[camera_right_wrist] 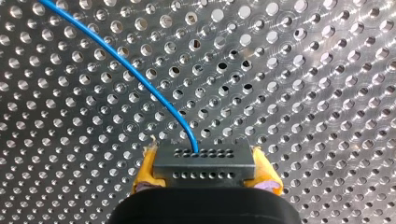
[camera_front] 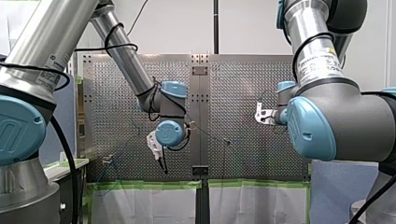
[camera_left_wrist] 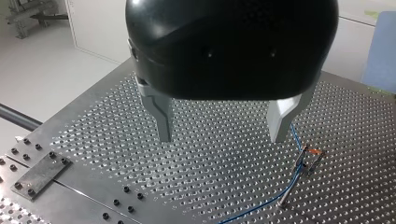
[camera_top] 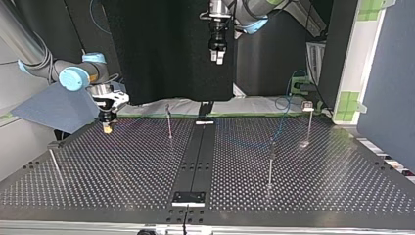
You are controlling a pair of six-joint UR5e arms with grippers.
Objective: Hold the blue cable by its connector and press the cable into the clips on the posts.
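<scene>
In the right wrist view my right gripper (camera_right_wrist: 204, 158) has its yellow pads (camera_right_wrist: 145, 170) shut on a dark connector (camera_right_wrist: 204, 167) with rows of small holes. The blue cable (camera_right_wrist: 126, 65) leaves the connector and arcs away over the perforated table. In the top view my right gripper (camera_top: 106, 127) hangs low over the table at the left, and my left gripper (camera_top: 218, 56) hangs high at the middle. My left gripper (camera_left_wrist: 223, 136) is open with nothing between its metal fingers. Beside it the blue cable (camera_left_wrist: 261, 203) runs through a clip on a thin post (camera_left_wrist: 306, 161).
Thin posts stand on the table: one at the top view's left edge (camera_top: 54, 164), one near the middle (camera_top: 169, 122), two at its right (camera_top: 270, 164) (camera_top: 308, 120). A dark strip (camera_top: 195, 156) runs down the table's centre. Green tape (camera_front: 149, 185) lines one edge.
</scene>
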